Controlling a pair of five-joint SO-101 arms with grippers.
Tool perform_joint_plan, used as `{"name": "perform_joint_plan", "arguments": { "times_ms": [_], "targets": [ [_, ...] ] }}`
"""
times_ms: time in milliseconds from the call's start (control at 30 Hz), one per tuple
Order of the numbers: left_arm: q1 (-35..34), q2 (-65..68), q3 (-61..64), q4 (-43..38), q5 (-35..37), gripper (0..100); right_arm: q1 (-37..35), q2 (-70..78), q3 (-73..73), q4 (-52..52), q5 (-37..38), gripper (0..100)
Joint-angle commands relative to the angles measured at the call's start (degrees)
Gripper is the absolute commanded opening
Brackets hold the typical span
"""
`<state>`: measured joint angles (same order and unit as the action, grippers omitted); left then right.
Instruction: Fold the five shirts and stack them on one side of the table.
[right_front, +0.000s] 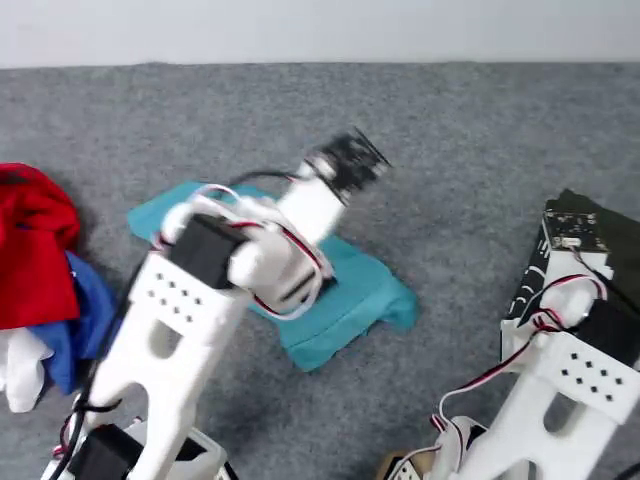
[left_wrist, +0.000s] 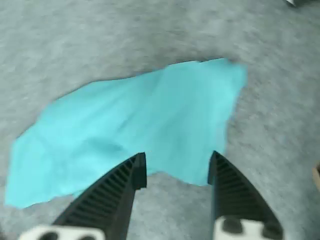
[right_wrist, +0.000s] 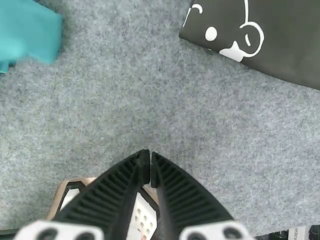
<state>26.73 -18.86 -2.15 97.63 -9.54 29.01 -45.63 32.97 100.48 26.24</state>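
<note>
- Jaws of the left gripper (left_wrist: 177, 162) stand wide apart with nothing between them; both fingertips hang over the near edge of the teal shirt (left_wrist: 135, 125), and contact with the cloth cannot be judged.
- Jaws of the right gripper (right_wrist: 150, 159) are pressed together, tip to tip, holding nothing, above bare grey felt table cover (right_wrist: 150, 100).
- Teal shirt (right_front: 355, 300): lies flat and folded near the centre of the high view, running from centre-left down toward lower centre. The left arm (right_front: 220, 270) stretches over its middle and hides part of it. One corner also appears in the right wrist view (right_wrist: 25, 30).
- Black shirt (right_wrist: 270, 35): bears a white printed figure and lies flat on the felt at the right edge of the high view (right_front: 622, 245), partly behind the right arm (right_front: 560, 375). It is well apart from the teal shirt.
- Red shirt (right_front: 35, 250): crumpled at the left edge of the high view, on top of a pile.
- Blue shirt (right_front: 88, 310): bunched just below and beside the red one, touching it.
- White shirt (right_front: 20, 365): crumpled at the lower left, touching the blue one.
- Tan-edged flat object (right_wrist: 67, 192): lies under the right gripper, largely hidden; its kind cannot be told.
</note>
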Motion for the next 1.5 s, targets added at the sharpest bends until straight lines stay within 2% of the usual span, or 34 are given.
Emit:
{"name": "perform_joint_plan", "arguments": {
  "times_ms": [0,167,300,600,1267,1467],
  "targets": [
    [-6.0,0.4,-3.6,0.5,-0.6,22,0.7,-0.8,-0.2,2.3,-0.2,0.9],
    [-14.6,5.0,-0.3,-5.5,-0.6,22,0.7,-0.8,-0.2,2.3,-0.2,0.9],
    [-16.5,13.4,0.3,-9.2,-0.6,22,0.7,-0.8,-0.2,2.3,-0.3,0.9],
    [-14.4,30.9,-1.5,-9.1,-3.1,22,0.7,-1.2,-0.2,2.3,-0.3,0.9],
    [-10.3,48.0,-10.2,-8.9,-2.9,23,0.7,-1.2,-0.2,2.3,-0.3,0.9],
    [-5.1,48.0,-10.2,-8.9,-2.8,15,0.7,-1.2,-0.2,2.3,-0.3,0.9]
  ]
}}
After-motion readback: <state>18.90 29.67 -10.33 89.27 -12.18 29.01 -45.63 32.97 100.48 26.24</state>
